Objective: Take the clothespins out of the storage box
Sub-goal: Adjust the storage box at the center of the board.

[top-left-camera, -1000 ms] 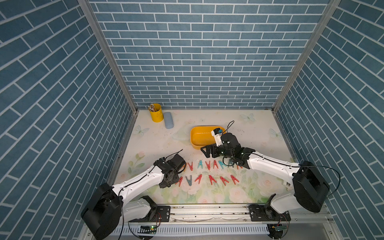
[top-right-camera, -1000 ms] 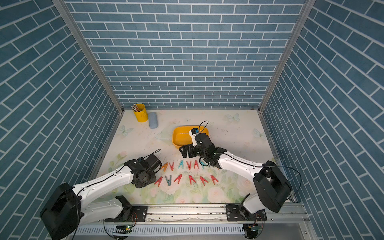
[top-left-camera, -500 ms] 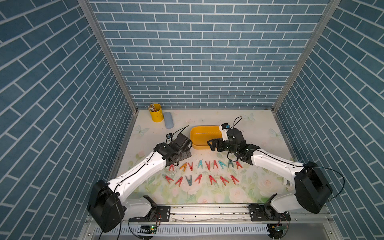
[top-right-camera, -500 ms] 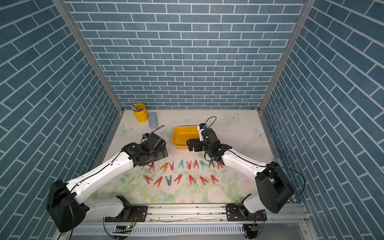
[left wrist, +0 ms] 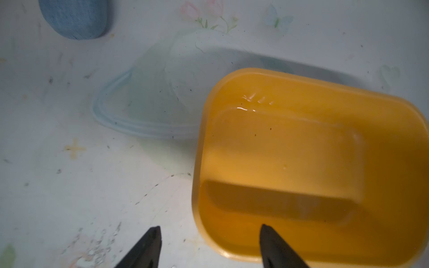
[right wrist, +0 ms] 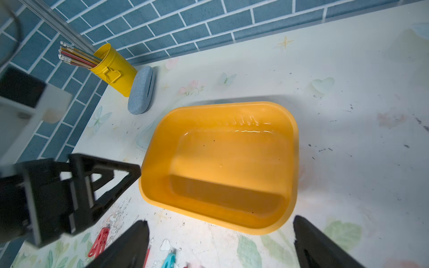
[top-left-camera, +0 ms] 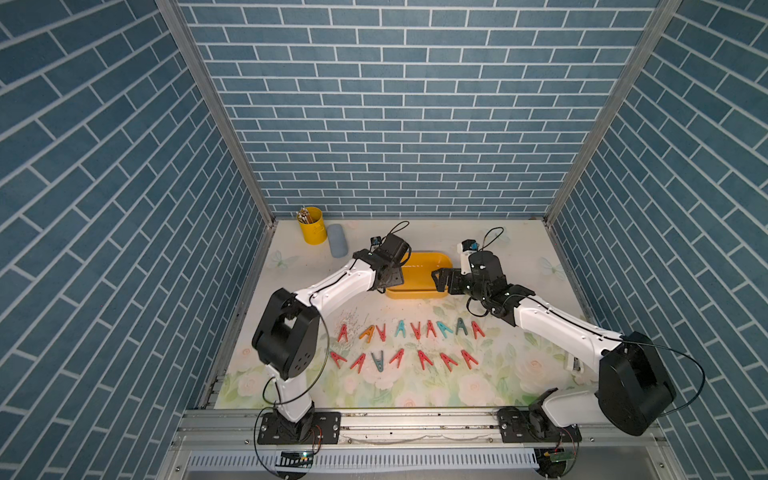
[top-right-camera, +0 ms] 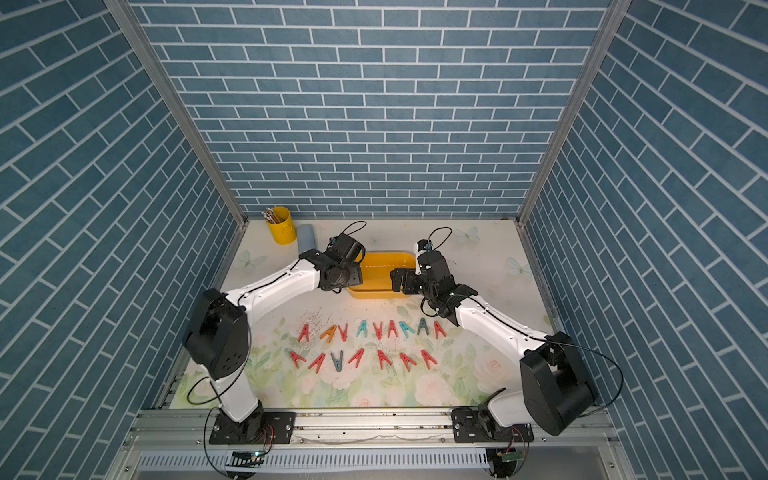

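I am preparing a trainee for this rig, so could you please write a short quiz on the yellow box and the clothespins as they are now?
1. True or false: a clothespin lies inside the storage box.
2. How many of the clothespins on the table are orange? A) none B) one C) four
3. Fill in: in its wrist view, the ___ gripper straddles the box's wall, one fingertip over the inside, one over the table.

Key
1. False: both wrist views show the box empty.
2. B: the orange clothespin, in the row nearer the box.
3. Left: the left gripper is open. The right gripper, also open, shows both fingertips over the table.
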`<move>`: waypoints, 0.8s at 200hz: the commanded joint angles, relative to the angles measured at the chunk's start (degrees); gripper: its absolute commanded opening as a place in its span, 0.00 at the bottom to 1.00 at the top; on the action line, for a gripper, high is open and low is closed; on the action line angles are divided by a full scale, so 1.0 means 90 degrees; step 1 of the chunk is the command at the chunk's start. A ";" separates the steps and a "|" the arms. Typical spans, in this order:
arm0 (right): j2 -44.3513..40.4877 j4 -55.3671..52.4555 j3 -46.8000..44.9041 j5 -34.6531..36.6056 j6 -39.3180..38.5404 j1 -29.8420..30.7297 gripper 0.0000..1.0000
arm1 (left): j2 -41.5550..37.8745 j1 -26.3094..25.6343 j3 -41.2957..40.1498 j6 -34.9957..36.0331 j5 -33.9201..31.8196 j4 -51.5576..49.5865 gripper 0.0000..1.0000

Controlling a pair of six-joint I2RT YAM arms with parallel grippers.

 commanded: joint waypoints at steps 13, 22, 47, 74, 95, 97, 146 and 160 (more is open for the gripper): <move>-0.0218 -0.0179 0.0015 0.0142 -0.0135 -0.0014 1.00 | 0.0799 0.0349 0.0597 0.0682 0.0256 -0.0150 0.53; -0.0230 -0.0182 -0.0002 0.0154 -0.0121 -0.0013 0.99 | 0.0984 0.0391 0.0770 0.0773 0.0264 -0.0197 0.53; -0.0269 -0.0202 -0.0048 0.0230 -0.0072 -0.0015 0.99 | 0.1503 0.0460 0.1229 0.0950 0.0258 -0.0447 0.42; -0.0298 -0.0209 -0.0073 0.0284 -0.0069 -0.0015 0.99 | 0.1830 0.0500 0.1524 0.1005 0.0207 -0.0731 0.14; -0.0280 -0.0191 -0.0078 0.0307 -0.0088 -0.0015 0.99 | 0.1855 0.0494 0.1561 0.0977 0.0245 -0.0838 0.02; -0.0279 -0.0187 -0.0079 0.0308 -0.0089 -0.0015 1.00 | 0.1859 0.0499 0.1561 0.0968 0.0241 -0.0851 0.01; -0.0126 -0.0078 -0.0022 0.0191 -0.0156 -0.0025 0.99 | 0.1721 0.0494 0.1553 0.0893 0.0402 -0.0901 0.38; -0.0077 -0.0065 -0.0011 0.0148 -0.0157 -0.0030 1.00 | 0.1640 0.0495 0.1571 0.0868 0.0403 -0.0905 0.66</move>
